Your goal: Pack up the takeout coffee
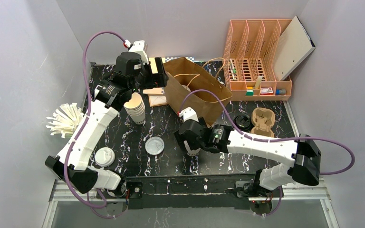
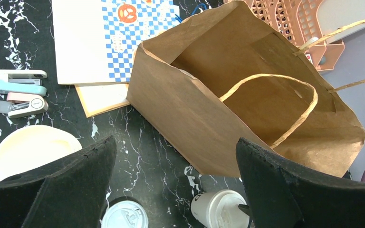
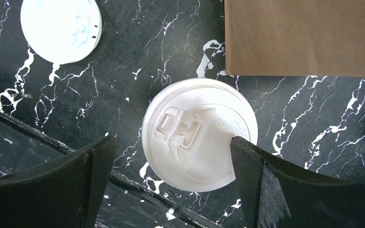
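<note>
On my feeds the right gripper (image 3: 172, 140) is over the lidded cup (image 3: 204, 118), its fingers (image 3: 285, 190) spread wide to either side of the white sip lid. One finger overlaps the lid's rim in the wrist view, but I cannot tell whether it touches. Nothing is clamped. That cup stands upright on the black marbled table (image 1: 171, 166), toward the front edge and a little short of the brown paper bag (image 1: 199, 92), with bare table between the two. The bag sits at the rear centre with its mouth open and its twine handles loose. The left gripper (image 2: 175, 142) hangs at the back left beside the bag's mouth, jaws fully apart with nothing between them. Just below it I see the stack of lidless cups (image 1: 135, 108). White lids lie at the front left, close against the left arm's lower link. A round white lid (image 1: 155, 145) lies between them and the lidded cup, and I cannot say whether a cup is under it. To the right of the bag are a black lid (image 1: 243, 122) and a pulp cup carrier (image 1: 262, 121), touching or nearly so.
</note>
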`<state>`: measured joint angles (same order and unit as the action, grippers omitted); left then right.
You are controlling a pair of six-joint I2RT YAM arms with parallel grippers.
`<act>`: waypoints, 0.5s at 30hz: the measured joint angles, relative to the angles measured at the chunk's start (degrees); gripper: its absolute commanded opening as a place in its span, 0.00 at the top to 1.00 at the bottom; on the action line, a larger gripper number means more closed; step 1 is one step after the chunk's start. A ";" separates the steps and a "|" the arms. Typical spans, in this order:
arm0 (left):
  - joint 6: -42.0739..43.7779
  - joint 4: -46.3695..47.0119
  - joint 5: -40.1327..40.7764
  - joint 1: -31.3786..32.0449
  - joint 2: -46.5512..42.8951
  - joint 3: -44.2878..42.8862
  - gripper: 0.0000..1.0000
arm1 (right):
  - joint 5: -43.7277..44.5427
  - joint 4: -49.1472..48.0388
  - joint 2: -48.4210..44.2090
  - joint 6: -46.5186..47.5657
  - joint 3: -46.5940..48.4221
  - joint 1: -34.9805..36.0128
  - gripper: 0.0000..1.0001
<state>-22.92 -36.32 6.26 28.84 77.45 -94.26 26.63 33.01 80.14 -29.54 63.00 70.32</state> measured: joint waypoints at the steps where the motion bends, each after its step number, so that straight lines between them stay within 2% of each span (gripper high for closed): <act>1: 0.02 0.00 0.00 0.00 0.00 0.00 0.06 | 0.00 0.02 0.00 0.02 0.00 -0.17 0.02; 15: 0.42 -0.20 0.04 0.00 0.11 -0.52 0.05 | -0.04 0.39 -1.86 4.26 1.99 -0.57 0.02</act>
<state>-22.50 -36.51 6.31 28.84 77.56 -94.78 26.59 33.41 78.28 -25.28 64.99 69.76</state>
